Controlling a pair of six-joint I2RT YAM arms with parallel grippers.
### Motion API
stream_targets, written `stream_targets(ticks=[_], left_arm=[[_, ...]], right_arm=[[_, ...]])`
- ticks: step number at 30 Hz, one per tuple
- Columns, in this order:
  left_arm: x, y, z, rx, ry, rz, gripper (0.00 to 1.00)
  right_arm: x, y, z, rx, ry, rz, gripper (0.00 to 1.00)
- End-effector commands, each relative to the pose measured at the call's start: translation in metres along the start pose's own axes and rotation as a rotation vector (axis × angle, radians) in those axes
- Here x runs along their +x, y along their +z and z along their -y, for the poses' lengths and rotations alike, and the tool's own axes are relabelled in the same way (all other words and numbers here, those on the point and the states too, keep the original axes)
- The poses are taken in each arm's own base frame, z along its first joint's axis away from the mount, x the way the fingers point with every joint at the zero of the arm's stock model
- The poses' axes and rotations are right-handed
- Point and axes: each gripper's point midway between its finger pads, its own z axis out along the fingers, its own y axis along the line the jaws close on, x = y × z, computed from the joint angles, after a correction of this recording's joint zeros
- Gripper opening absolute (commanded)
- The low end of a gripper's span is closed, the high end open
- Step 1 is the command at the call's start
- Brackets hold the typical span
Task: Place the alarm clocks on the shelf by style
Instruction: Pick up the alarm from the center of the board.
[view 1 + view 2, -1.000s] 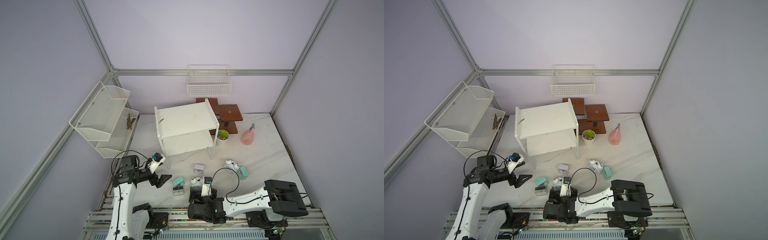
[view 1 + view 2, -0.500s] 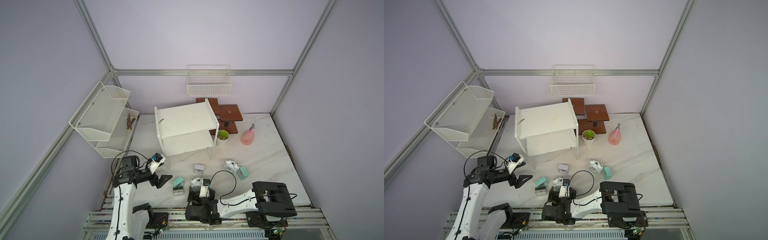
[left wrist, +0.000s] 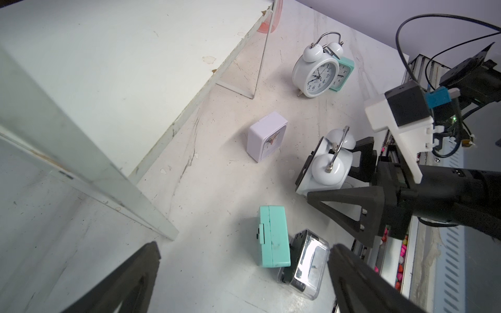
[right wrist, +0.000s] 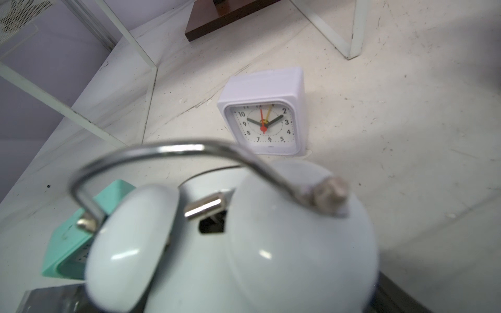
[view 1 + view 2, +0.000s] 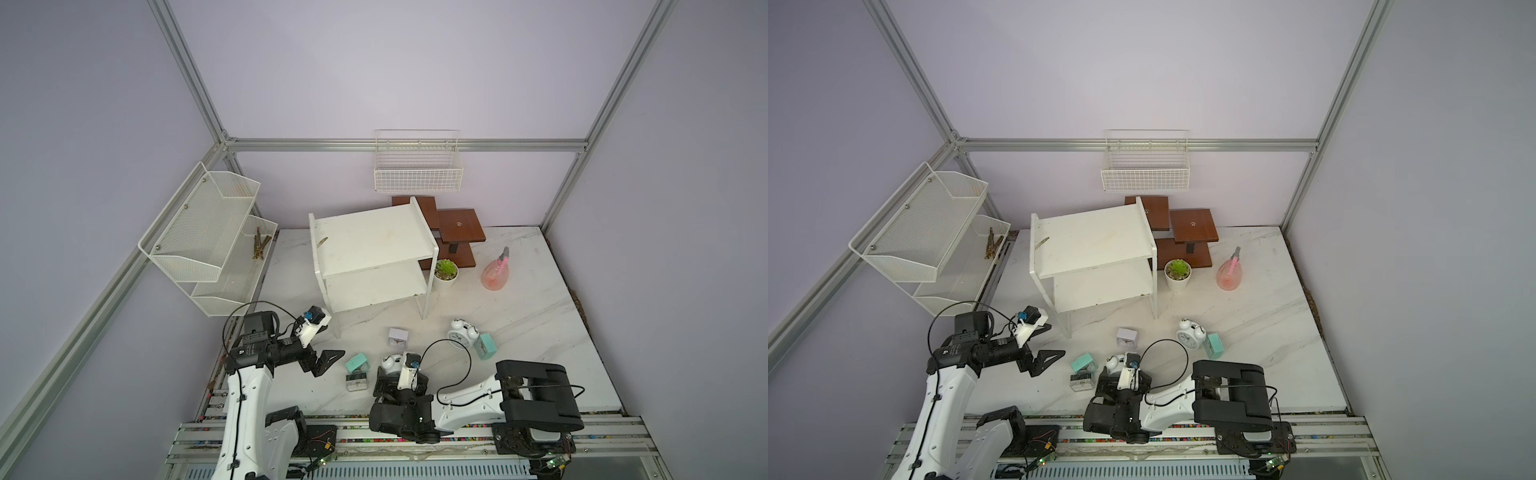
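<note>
Straddling chrome-handled white twin-bell clock [image 3: 329,169], right tool [image 5: 399,374] spread, left tool [image 3: 241,252] spread, empty

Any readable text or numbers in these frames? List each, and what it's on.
"10 9 8 7 6 5 4 3 2": white square clock face; top numerals half hidden.
Mark below its 6: too small.
Upright twin-bell clock, mint clock behind it: dial numerals too small to quote.

The white two-tier shelf [image 5: 370,237] stands on the marble worktop [image 5: 523,316]. In front of it are a white square clock [image 5: 397,336] and a twin-bell clock [image 5: 460,334] just beside a mint clock [image 5: 485,345]. A second mint clock [image 5: 356,363] is next to a silver-grey clock [image 5: 356,381]. The right claw [image 5: 398,376] is at a second twin-bell clock [image 5: 387,363], and the left claw [image 5: 334,338] hovers near the shelf's leg.
</note>
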Motion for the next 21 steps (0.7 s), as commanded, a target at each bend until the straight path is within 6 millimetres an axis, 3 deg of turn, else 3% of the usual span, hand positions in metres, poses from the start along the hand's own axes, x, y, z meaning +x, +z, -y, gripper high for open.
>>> stream_targets(ticks=[1,16,21], left_arm=[[-0.006,0.000,0.000,0.005,0.021,0.024,1.00],[-0.005,0.001,-0.002,0.002,0.023,0.022,1.00],[-0.004,0.001,-0.003,-0.002,0.024,0.018,1.00]], right_arm=[[0.001,0.006,-0.002,-0.008,-0.010,0.016,1.00],[-0.003,0.006,0.000,-0.003,-0.033,0.036,0.69],[-0.014,0.001,-0.004,-0.016,-0.074,0.045,0.68]])
